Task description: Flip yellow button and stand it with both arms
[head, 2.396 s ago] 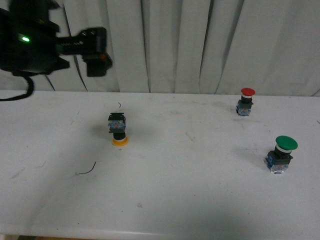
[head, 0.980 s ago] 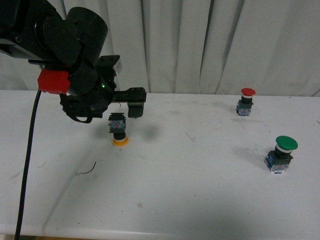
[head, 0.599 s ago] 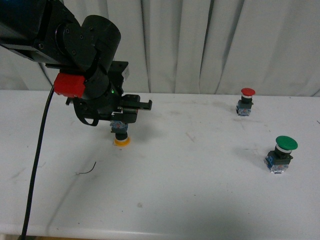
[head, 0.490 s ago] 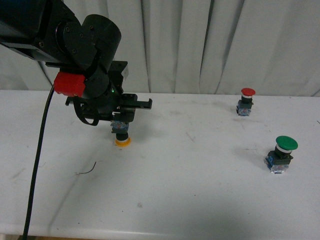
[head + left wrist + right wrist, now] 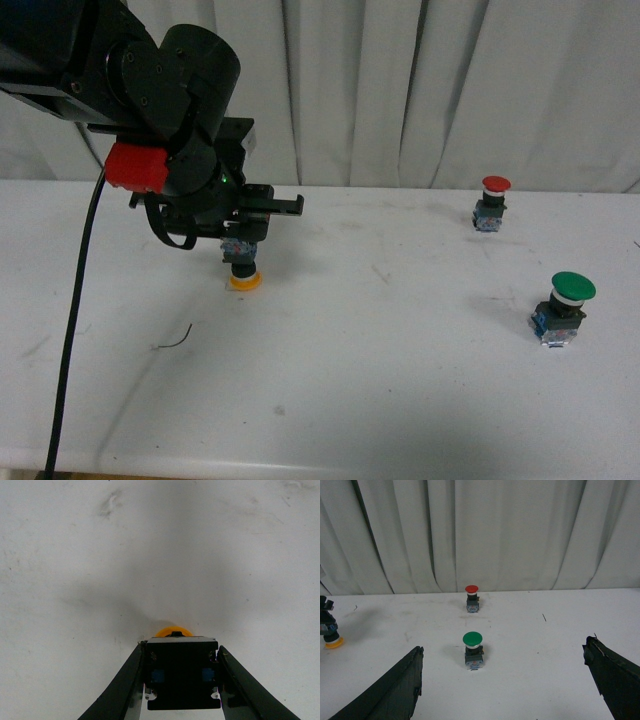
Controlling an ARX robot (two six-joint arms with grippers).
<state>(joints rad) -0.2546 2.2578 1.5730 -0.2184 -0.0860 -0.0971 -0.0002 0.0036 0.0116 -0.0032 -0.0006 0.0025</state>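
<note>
The yellow button (image 5: 242, 271) hangs upside down at the left of the white table, its orange cap (image 5: 245, 283) pointing down just above or at the surface. My left gripper (image 5: 240, 247) is shut on its dark contact block. The left wrist view shows that block (image 5: 182, 672) squeezed between the two black fingers (image 5: 127, 685), with the cap's rim (image 5: 172, 631) peeking out beyond it. My right gripper (image 5: 502, 680) is open, its fingers wide apart with nothing between them. From that view the yellow button (image 5: 330, 632) sits far off at one side.
A red-capped button (image 5: 492, 203) stands upright at the back right of the white table (image 5: 380, 400). A green-capped button (image 5: 563, 308) stands nearer at the right. A thin dark wire scrap (image 5: 175, 338) lies on the table. A white curtain (image 5: 420, 90) hangs behind.
My left arm came down from the upper left onto the yellow button and closed on its block. Over the last half second the button has lifted a touch.
</note>
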